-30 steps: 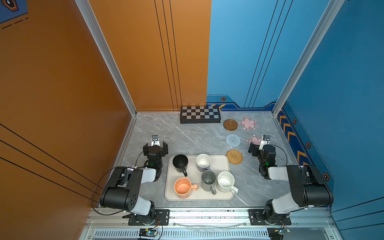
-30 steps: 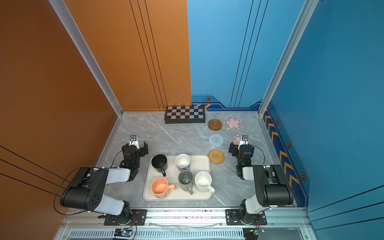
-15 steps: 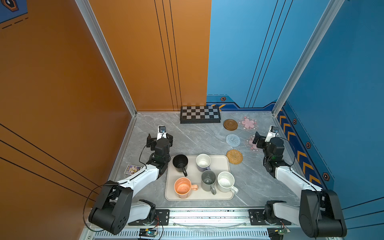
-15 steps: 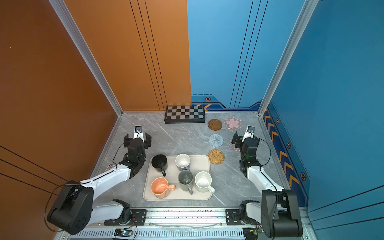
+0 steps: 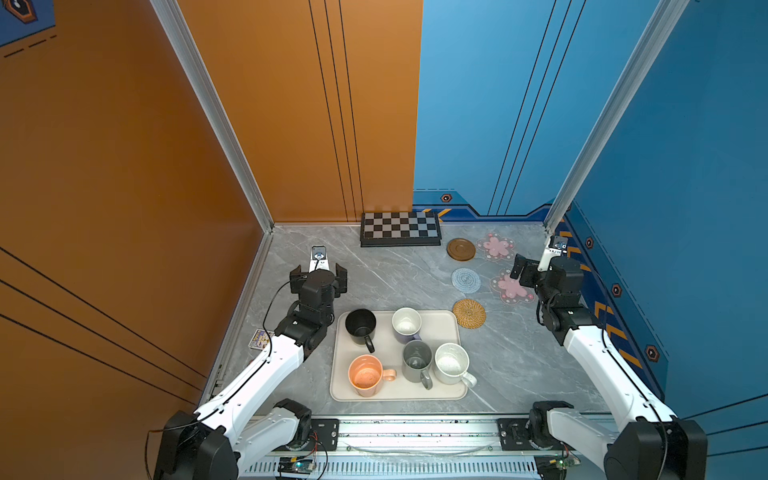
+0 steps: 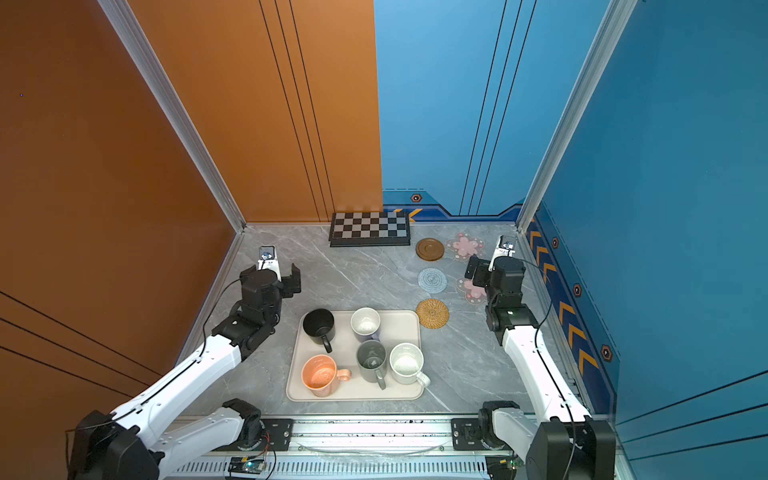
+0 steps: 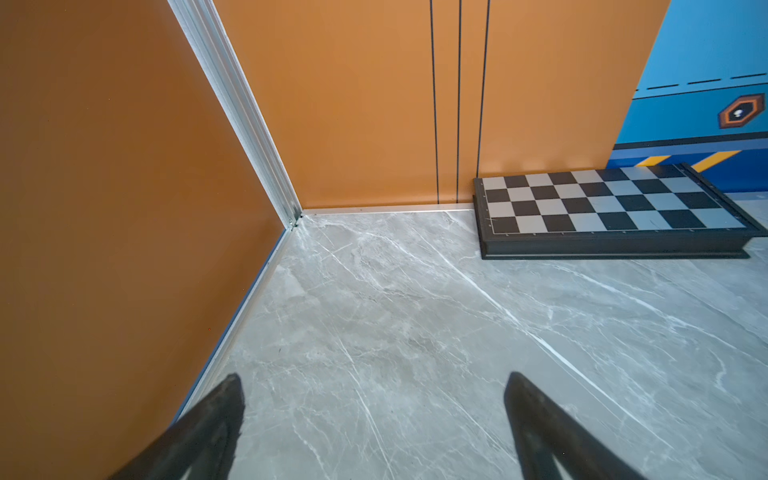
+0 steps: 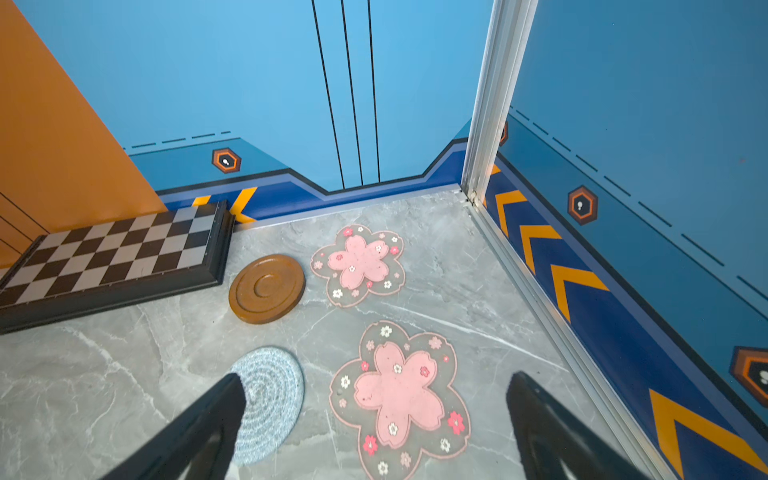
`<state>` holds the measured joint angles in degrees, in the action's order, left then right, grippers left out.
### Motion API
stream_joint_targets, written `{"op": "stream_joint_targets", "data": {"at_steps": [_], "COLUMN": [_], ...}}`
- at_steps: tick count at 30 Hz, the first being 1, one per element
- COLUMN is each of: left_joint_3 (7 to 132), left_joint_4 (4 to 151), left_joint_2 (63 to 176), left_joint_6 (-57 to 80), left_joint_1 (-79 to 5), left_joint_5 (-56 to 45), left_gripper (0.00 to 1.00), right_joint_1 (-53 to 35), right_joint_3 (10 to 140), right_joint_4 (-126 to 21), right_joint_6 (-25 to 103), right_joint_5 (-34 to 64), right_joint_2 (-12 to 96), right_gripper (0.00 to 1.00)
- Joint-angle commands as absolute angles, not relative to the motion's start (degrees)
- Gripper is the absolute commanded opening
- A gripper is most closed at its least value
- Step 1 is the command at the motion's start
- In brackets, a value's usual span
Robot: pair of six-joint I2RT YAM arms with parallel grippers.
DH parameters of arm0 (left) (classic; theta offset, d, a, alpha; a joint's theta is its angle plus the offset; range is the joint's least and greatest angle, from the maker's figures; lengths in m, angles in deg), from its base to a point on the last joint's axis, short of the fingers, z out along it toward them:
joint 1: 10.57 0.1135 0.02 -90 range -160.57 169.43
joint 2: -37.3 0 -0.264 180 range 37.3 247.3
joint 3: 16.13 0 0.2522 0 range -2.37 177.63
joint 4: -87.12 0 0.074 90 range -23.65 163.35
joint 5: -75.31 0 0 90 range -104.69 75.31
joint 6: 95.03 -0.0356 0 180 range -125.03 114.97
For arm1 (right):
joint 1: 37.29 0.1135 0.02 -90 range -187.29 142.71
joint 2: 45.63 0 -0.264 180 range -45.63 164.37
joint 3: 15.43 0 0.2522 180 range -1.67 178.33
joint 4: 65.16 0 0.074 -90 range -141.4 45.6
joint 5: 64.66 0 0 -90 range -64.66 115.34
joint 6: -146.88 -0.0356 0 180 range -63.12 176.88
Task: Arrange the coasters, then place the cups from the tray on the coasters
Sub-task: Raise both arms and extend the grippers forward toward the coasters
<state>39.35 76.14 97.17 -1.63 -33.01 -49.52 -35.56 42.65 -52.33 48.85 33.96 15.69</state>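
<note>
Grey marble tabletop (image 5: 386,282) in an orange-and-blue walled cell: five handled mugs (image 5: 417,360) stand on the cream rectangular tray (image 5: 440,332) at the front, and five flat coasters (image 5: 468,313) cluster loosely beyond its right corner. The right pincer (image 8: 374,376), spread and empty, hovers above the nearer pink flower-shaped coaster (image 8: 399,399); the left pincer (image 7: 374,376), likewise spread, faces bare tabletop. Recommended: catch the thin mat by one edge and set it clear of its neighbours.

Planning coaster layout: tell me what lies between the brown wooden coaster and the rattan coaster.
The pale blue round coaster, apart from both, shown in both top views.
</note>
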Motion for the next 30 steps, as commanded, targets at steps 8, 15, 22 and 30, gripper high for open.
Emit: {"op": "stream_joint_targets", "data": {"at_steps": [8,15,22,30], "left_joint_3": [45.2,47.8,50.7,57.7], "left_joint_4": [63.1,59.1,57.2,52.3], "left_joint_2": [98.6,99.0,101.8,108.7], "left_joint_6": [6.2,10.5,11.1,9.3], "left_joint_1": [-33.6,-32.0,-31.9,-31.9], "left_joint_5": [-55.7,-50.0,-42.8,-38.2], "left_gripper": [0.98,0.98,0.98,0.98], "right_joint_1": [-34.4,-33.1,-32.5,-30.5], "right_joint_3": [43.5,45.7,48.4,52.6], "right_joint_4": [-47.0,-44.0,-41.6,-40.2], "right_joint_6": [46.5,46.5,46.2,46.9], "right_joint_5": [32.9,33.2,33.9,32.8], "right_joint_2": [13.1,15.8,18.2,24.7], "right_gripper": [1.0,1.0,1.0,1.0]}}
